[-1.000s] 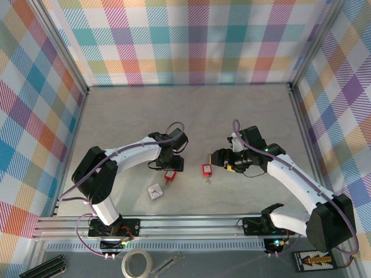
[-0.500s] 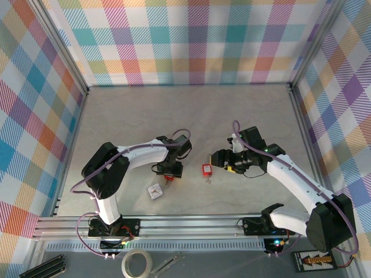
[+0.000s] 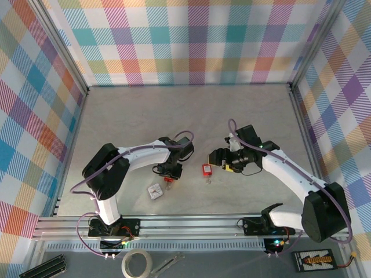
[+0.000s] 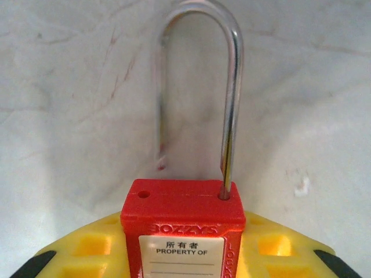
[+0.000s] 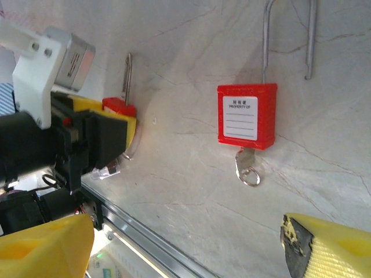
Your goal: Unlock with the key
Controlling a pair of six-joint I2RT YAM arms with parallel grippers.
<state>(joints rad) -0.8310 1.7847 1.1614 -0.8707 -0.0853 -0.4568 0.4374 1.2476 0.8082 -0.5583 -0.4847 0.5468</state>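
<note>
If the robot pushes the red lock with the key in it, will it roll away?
Probably not. The red lock has a boxy body lying flat on the table, so it should slide. Its key sticks out and might snag.

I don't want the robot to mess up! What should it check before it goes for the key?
1. The key sits in the keyed padlock: ok, it sticks out under the red body.
2. The right gripper is open: ok, wide apart.
3. The way to the key is free: ok, bare table between.
4. The left gripper holds the other padlock firmly: cannot tell; its yellow fingers sit on both sides.
5. The shackle of the keyed padlock is shut: not ok, one leg hangs free beside the body.
</note>
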